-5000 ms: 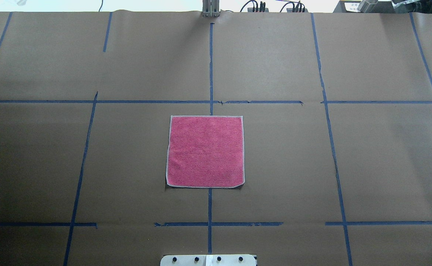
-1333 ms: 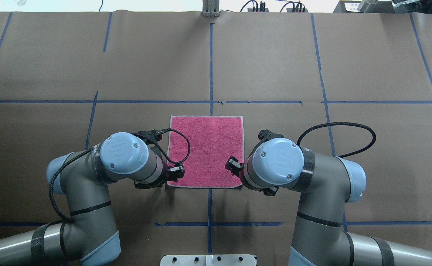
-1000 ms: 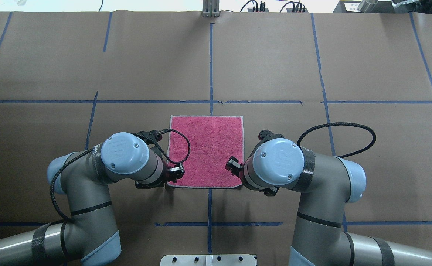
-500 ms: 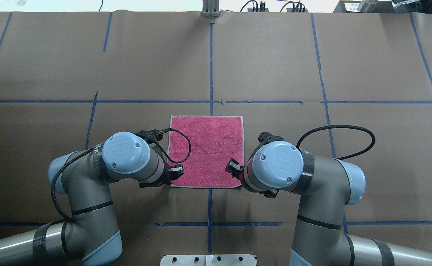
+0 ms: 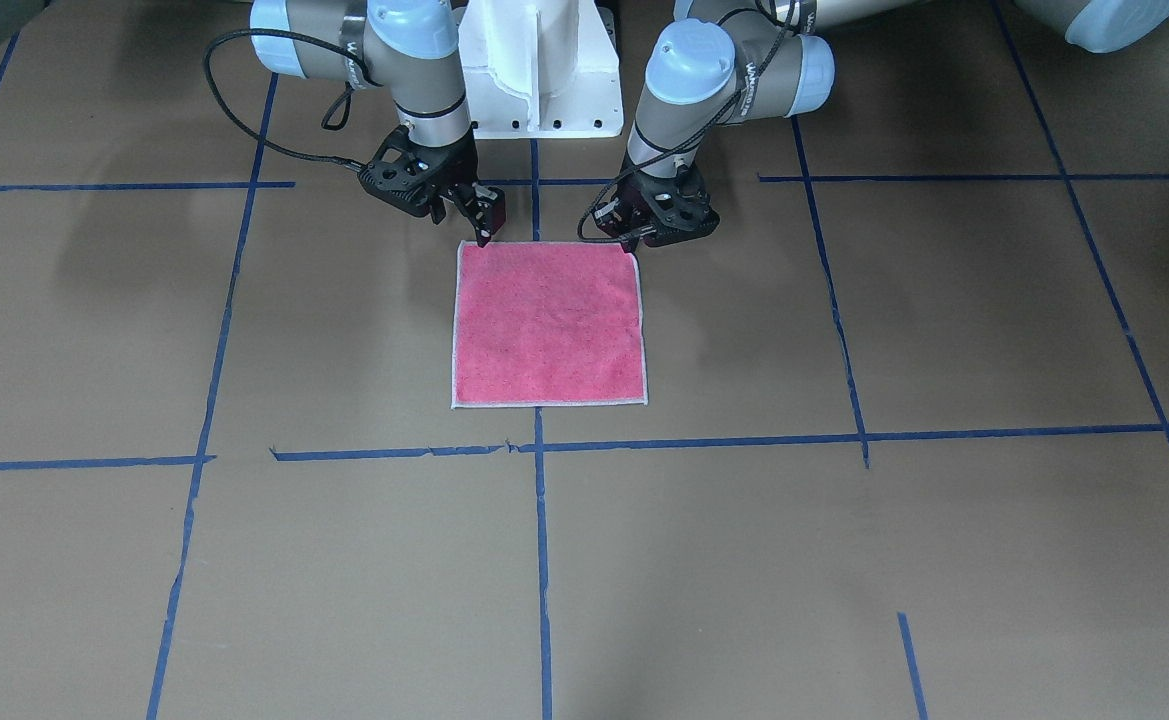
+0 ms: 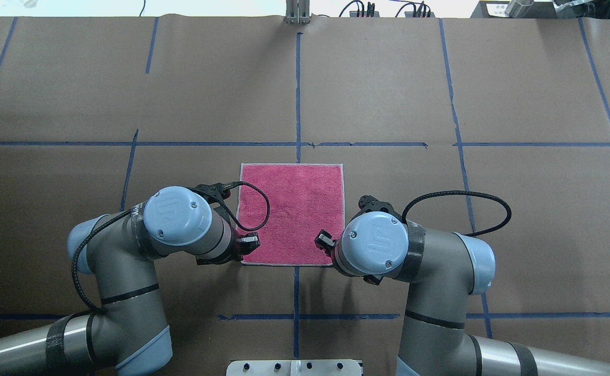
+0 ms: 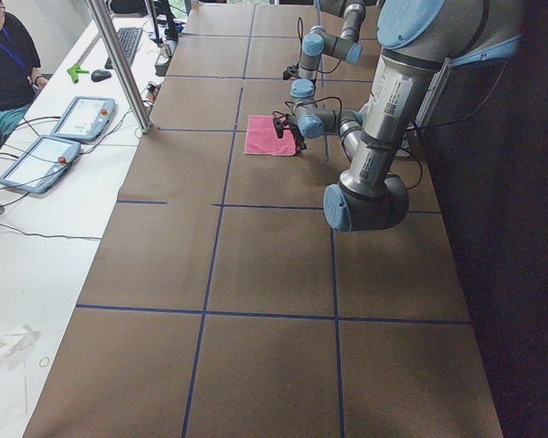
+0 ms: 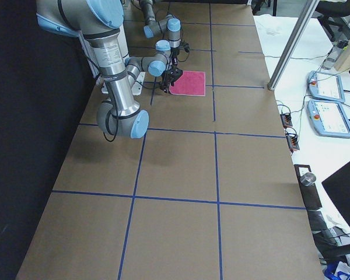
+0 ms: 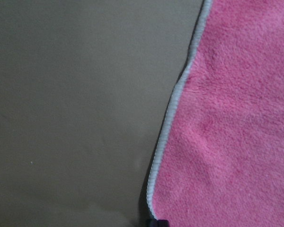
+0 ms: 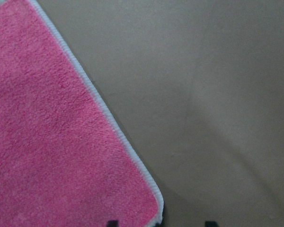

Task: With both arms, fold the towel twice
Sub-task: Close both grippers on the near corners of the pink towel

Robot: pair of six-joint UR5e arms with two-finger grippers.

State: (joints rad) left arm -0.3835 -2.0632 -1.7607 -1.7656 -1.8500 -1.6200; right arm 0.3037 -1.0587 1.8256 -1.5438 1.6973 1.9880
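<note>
The towel lies flat and pink face up in the middle of the table, also in the front view. My left gripper is down at its near left corner. In the left wrist view a single dark tip sits on the pale border of the towel, so the jaws look shut on that edge. My right gripper is at the near right corner. It is open: its two fingertips stand apart on either side of the corner of the towel.
Brown paper with blue tape lines covers the table. The white pedestal base stands at the near edge. A metal post is at the far edge. An operator and tablets are beyond the table's side.
Both arms came in over the towel's near corners. In the last half second the right arm shifted left and nearer, onto the right corner. The left arm edged right, then stayed still.
</note>
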